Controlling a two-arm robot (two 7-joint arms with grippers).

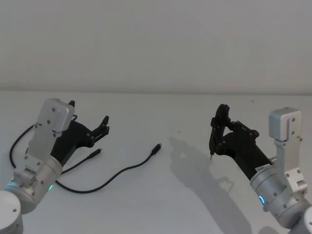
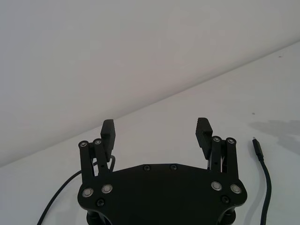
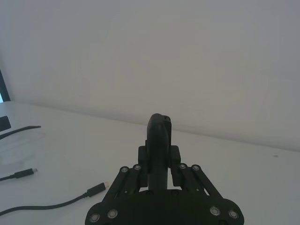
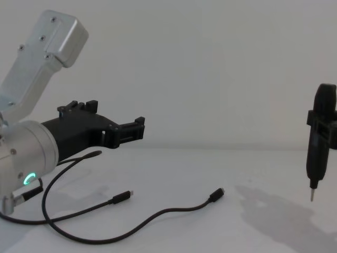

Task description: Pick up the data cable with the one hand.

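The data cable [image 1: 124, 170] lies on the white table as a long black cord. Its small plug [image 1: 157, 147] points toward the middle of the table. The cord's plug end [image 2: 258, 151] also lies beside my left fingers, and it curves low across the chest view [image 4: 174, 211] and the right wrist view [image 3: 61, 204]. My left gripper [image 1: 89, 114], the hand with the green ring, hovers open above the table, left of that plug, with nothing between its fingers [image 2: 156, 129]. It reaches in from the left in the chest view [image 4: 118, 117].
A shorter black wire with a silver-tipped plug [image 1: 97, 152] lies under the left gripper, and cord loops [image 1: 14, 146] sit by the left arm. My right gripper [image 1: 217, 132] hangs at the right, shut on an upright black tool with a thin pin tip [image 4: 310, 196].
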